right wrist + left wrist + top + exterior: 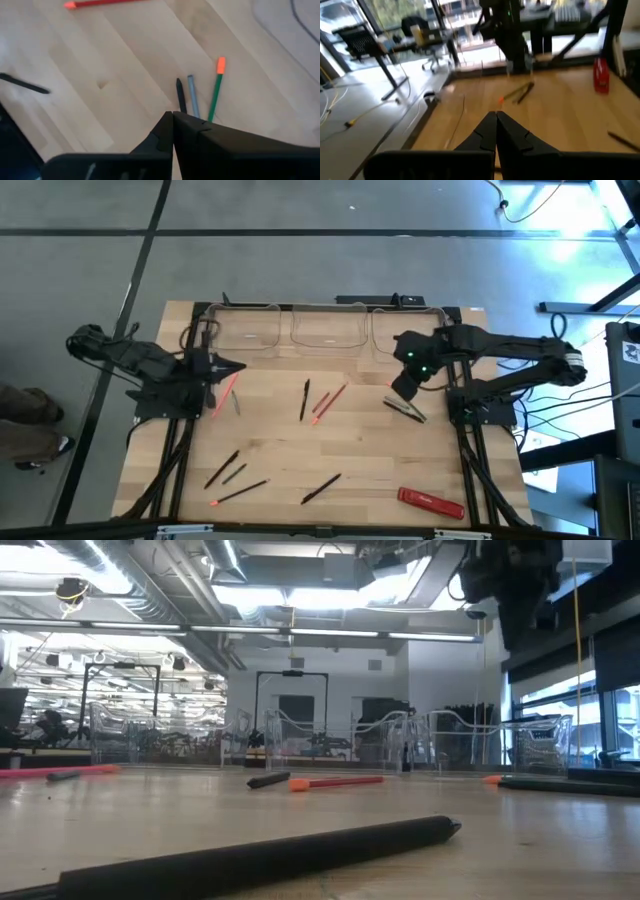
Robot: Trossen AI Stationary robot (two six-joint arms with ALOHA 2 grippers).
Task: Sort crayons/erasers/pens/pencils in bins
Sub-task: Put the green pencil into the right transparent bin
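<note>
Three clear bins [325, 330] stand in a row along the table's far edge. Thin black pens [305, 400] lie scattered on the wooden table, with more near the front [322, 488], and one shows close up in the low view [260, 855]. A small cluster of a black stick, a grey stick and a green pencil with an orange end [192, 97] lies at the right. My right gripper [173, 114] hovers shut above that cluster, pointing steeply down, also visible from above [403, 392]. My left gripper [495, 115] is shut and raised over the table's left side [238, 367], holding nothing.
A flat red bar [432, 502] lies near the front right corner. Red-orange sticks lie at the centre [330, 402] and beside the left gripper [226, 393]. More black sticks lie at the front left [228, 472]. Bare wood shows between the bins and the sticks.
</note>
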